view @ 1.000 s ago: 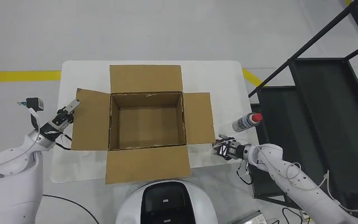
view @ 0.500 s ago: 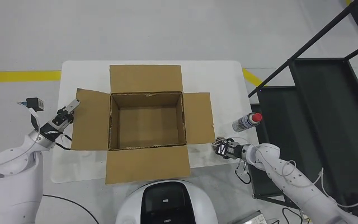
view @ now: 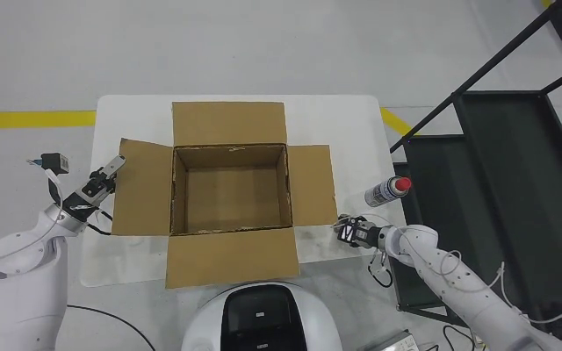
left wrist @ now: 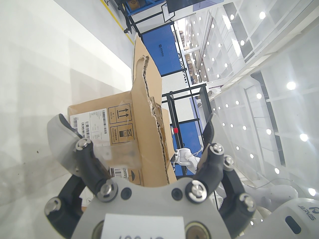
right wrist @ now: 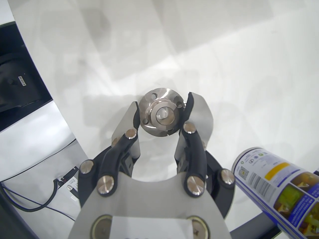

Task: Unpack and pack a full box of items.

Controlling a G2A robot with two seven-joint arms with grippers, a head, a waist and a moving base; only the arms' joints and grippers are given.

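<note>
An open cardboard box [view: 230, 147] stands mid-table, flaps spread, its inside bare. My left gripper [view: 112, 167] is open at the outer edge of the left flap [view: 145, 189]. In the left wrist view that flap's torn edge [left wrist: 149, 105] runs between the fingertips of the left gripper [left wrist: 134, 128]. At the table's near right, beside the right flap, my right gripper [view: 349, 232] is shut on a round metal flange [right wrist: 160, 115] resting on the tabletop; its fingers [right wrist: 187, 108] press the flange rim on both sides.
A spray can [view: 387, 190] with a red cap stands upright at the right edge of the white table [view: 351, 132], close to the right gripper; its barrel also appears as spray can [right wrist: 276, 190]. A black metal rack [view: 492, 175] stands just off that edge.
The right arm's forearm has shifted slightly while the gripper stays at the flange. The left arm and the box have not moved.
</note>
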